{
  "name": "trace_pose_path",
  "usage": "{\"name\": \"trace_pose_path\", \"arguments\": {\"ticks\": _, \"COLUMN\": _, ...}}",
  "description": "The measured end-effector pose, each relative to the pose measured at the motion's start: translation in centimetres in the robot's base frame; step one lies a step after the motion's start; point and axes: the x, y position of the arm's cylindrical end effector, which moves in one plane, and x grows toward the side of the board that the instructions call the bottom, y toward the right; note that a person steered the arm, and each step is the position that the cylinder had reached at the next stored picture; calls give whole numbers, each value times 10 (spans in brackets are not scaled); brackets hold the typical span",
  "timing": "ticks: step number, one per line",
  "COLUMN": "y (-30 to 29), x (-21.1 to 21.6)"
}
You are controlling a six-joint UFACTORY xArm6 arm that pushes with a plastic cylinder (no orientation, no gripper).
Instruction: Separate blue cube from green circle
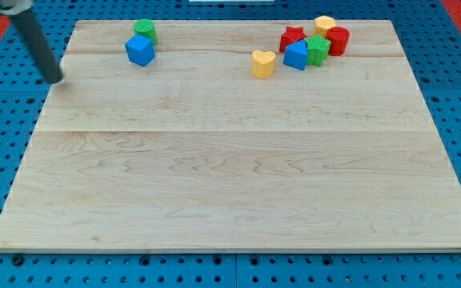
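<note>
The blue cube (pixel 140 50) sits near the board's top left, touching the green circle (pixel 145 31) just above it. My tip (pixel 55 79) rests at the board's left edge, well to the left of and slightly below the blue cube, apart from every block.
A cluster lies at the top right: red star (pixel 292 37), yellow block (pixel 324 25), red cylinder (pixel 338 40), green block (pixel 318 50) and a second blue block (pixel 295 55). A yellow heart (pixel 263 63) lies alone left of it. The wooden board (pixel 238 176) lies on a blue perforated table.
</note>
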Motion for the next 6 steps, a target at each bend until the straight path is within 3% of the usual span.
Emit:
{"name": "trace_pose_path", "arguments": {"ticks": 1, "y": 39, "x": -11}}
{"name": "trace_pose_path", "arguments": {"ticks": 2, "y": 8, "x": -33}}
{"name": "trace_pose_path", "arguments": {"ticks": 4, "y": 90, "x": -63}}
{"name": "trace_pose_path", "arguments": {"ticks": 6, "y": 100, "x": -81}}
